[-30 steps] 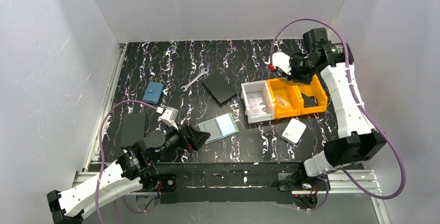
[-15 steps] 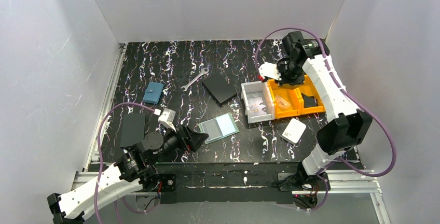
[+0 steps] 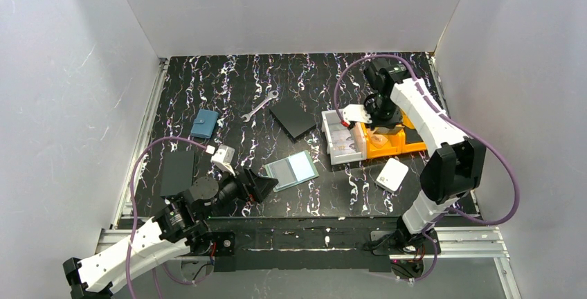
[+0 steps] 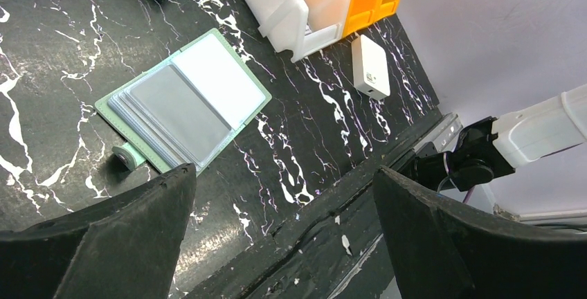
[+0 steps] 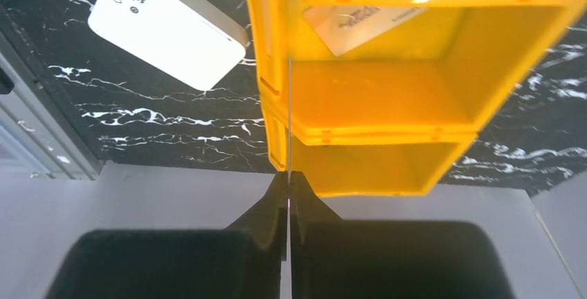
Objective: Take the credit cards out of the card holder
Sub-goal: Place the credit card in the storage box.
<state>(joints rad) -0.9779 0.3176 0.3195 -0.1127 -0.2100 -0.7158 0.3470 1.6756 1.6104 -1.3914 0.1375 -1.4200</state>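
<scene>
The mint-green card holder [image 3: 291, 169] [image 4: 183, 102] lies open on the black table, its grey and pale inner panels facing up. Just near and left of it my left gripper [image 3: 266, 187] [image 4: 284, 174] hovers open, with nothing between the fingers. My right gripper [image 3: 371, 120] [image 5: 289, 178] is shut on a thin credit card [image 5: 289, 105], seen edge-on, above the orange bin [image 5: 387, 98]. Another card [image 5: 360, 25] lies inside that bin.
A white bin [image 3: 344, 136] stands beside the orange bins [image 3: 408, 140]. A white square box [image 3: 392, 174] lies near them. A black square plate [image 3: 293, 118], a wrench [image 3: 261, 105], a blue pouch [image 3: 204, 124] and a dark flat item [image 3: 177, 172] lie to the left.
My right arm has come down over the bins, still gripping the card. The left arm has hardly moved.
</scene>
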